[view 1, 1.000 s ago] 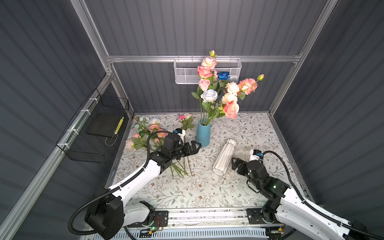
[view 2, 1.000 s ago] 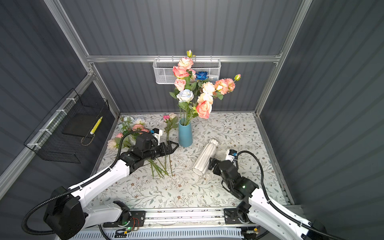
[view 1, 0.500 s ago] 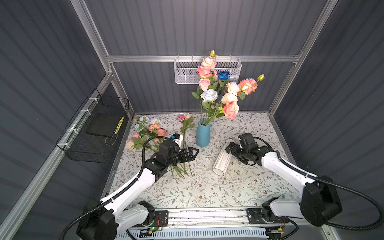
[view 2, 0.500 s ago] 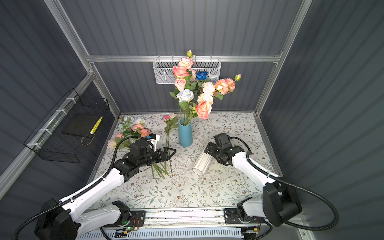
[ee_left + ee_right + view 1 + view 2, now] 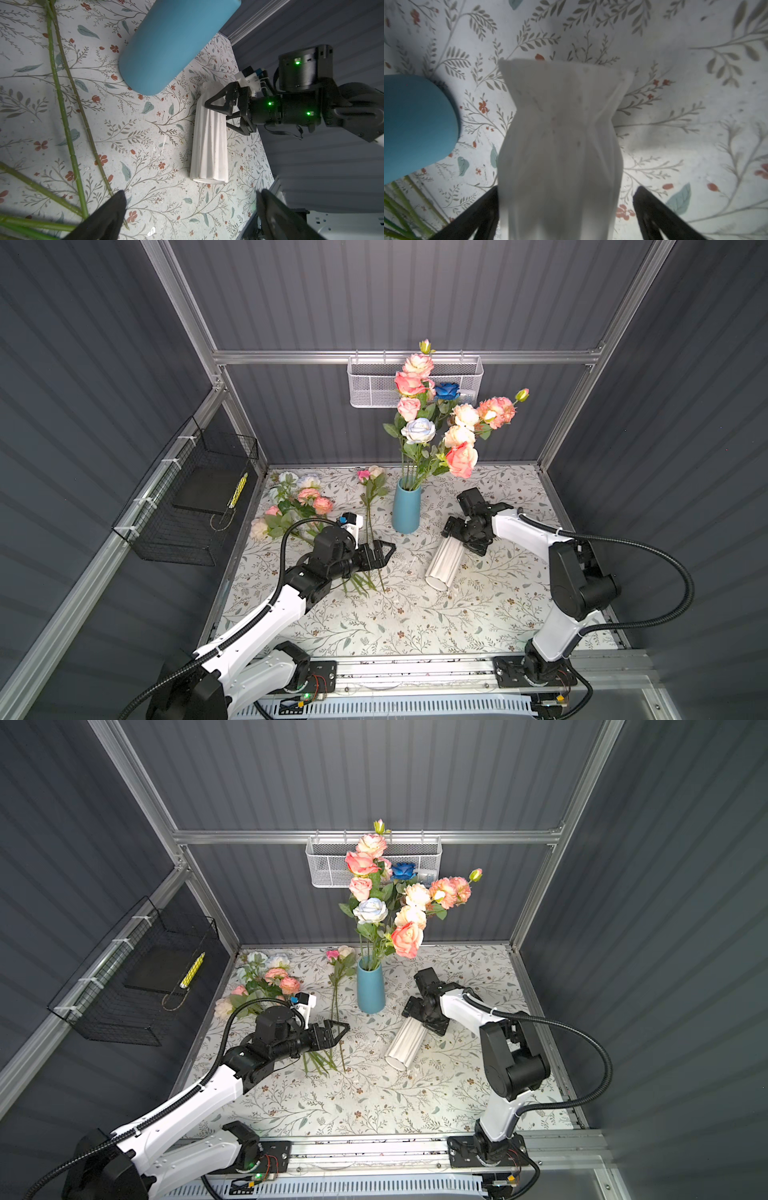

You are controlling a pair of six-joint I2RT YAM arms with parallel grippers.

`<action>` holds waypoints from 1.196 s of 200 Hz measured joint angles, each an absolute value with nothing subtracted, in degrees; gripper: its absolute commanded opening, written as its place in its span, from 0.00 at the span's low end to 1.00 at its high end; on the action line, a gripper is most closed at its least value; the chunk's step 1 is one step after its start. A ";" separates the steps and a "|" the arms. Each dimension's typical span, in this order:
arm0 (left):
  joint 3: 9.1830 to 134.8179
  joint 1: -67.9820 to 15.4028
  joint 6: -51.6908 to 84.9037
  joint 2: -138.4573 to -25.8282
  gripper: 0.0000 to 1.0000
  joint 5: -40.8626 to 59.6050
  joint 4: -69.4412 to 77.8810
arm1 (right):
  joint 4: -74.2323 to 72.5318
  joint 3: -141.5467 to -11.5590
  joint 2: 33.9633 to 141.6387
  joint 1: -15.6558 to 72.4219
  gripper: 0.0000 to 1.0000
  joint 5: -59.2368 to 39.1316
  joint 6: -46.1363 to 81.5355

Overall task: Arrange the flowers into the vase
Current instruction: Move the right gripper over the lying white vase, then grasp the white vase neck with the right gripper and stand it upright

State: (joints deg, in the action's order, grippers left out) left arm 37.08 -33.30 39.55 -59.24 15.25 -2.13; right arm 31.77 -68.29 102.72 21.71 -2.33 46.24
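Observation:
A blue vase (image 5: pixel 406 506) (image 5: pixel 370 986) stands upright at the back middle of the table and holds a tall bunch of pink, peach, cream and blue flowers (image 5: pixel 436 423). More flowers (image 5: pixel 299 502) lie loose at the back left, and one pink and one cream stem (image 5: pixel 370 489) lie beside the blue vase. My left gripper (image 5: pixel 380 553) (image 5: pixel 190 197) hangs open over the cut stem ends (image 5: pixel 62 104), holding nothing. A white ribbed vase (image 5: pixel 444 562) (image 5: pixel 562 124) lies on its side. My right gripper (image 5: pixel 452 534) (image 5: pixel 565 193) stands open astride its narrow end.
A white mesh basket (image 5: pixel 374 381) hangs on the back wall behind the blooms. A black wire basket (image 5: pixel 195 497) hangs on the left wall. Grey panels close in the table at the left, back and right, and a metal rail (image 5: pixel 415 668) runs along the front.
My right arm swung from the front right up to the lying white vase and set its open jaws around the narrow end. My left gripper drifted slightly toward the front, still open.

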 measured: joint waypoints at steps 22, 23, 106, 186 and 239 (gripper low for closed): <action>37.08 -33.30 39.53 -58.81 1.00 15.25 -2.13 | 31.44 -68.66 104.33 21.71 0.98 -2.55 45.58; 37.08 -33.30 39.53 -58.81 1.00 15.25 -2.13 | 31.42 -68.69 104.36 21.71 0.98 -2.55 45.56; 37.08 -33.30 39.46 -58.72 1.00 15.03 -2.24 | 24.86 -64.29 102.59 21.52 0.61 -4.93 42.78; 37.19 -33.30 39.44 -59.42 1.00 14.46 -4.43 | 13.43 -44.60 79.90 25.34 0.46 -1.52 38.44; 39.53 -33.28 38.92 -59.37 1.00 12.56 -8.21 | 0.16 -39.83 61.30 43.90 0.48 15.22 24.58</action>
State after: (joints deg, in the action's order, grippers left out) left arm 39.53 -33.28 38.92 -59.37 12.56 -8.21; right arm 0.16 -39.83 61.30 43.90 15.22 24.58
